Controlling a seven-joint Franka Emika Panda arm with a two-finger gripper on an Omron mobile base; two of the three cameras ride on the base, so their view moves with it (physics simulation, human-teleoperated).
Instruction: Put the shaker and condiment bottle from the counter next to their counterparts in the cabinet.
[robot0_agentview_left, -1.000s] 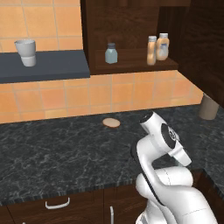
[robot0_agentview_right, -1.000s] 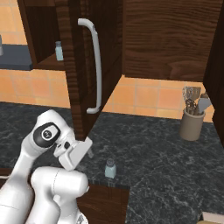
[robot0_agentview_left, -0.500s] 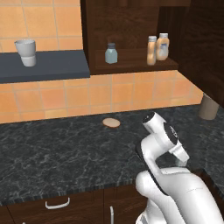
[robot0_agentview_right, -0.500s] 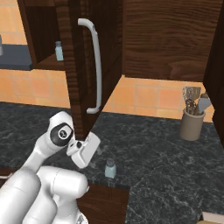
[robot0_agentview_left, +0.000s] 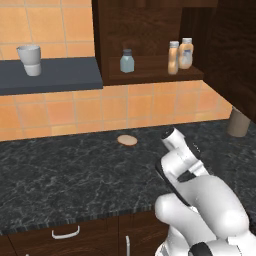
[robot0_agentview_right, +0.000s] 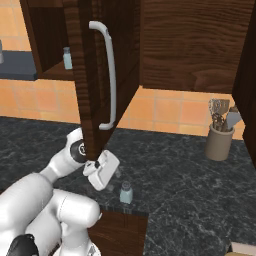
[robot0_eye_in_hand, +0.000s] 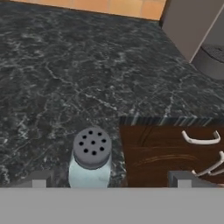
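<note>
The pale blue-grey shaker (robot0_agentview_right: 126, 192) stands on the black counter (robot0_agentview_right: 175, 170) right at its front edge. In the hand view the shaker (robot0_eye_in_hand: 91, 158) shows its perforated grey cap just ahead of my gripper (robot0_eye_in_hand: 111, 183), which is open with one fingertip on each side of it. The white hand (robot0_agentview_right: 103, 171) hangs just left of the shaker. Inside the cabinet (robot0_agentview_left: 145, 30) stand the matching shaker (robot0_agentview_left: 127, 61), a slim orange condiment bottle (robot0_agentview_left: 173, 57) and a wider orange bottle (robot0_agentview_left: 186, 53) close beside it.
The open cabinet door (robot0_agentview_right: 97, 75) with its pale handle hangs right over my arm. A utensil crock (robot0_agentview_right: 219, 142) stands at the right. A flat tan disc (robot0_agentview_left: 127, 140) lies mid-counter. A whitish cup (robot0_agentview_left: 30, 60) sits on the grey-blue shelf. Drawer handles (robot0_eye_in_hand: 200, 139) lie below the edge.
My hand has swung right along the counter's front, ending close beside the shaker. The shaker and the bottles in the cabinet have stayed put.
</note>
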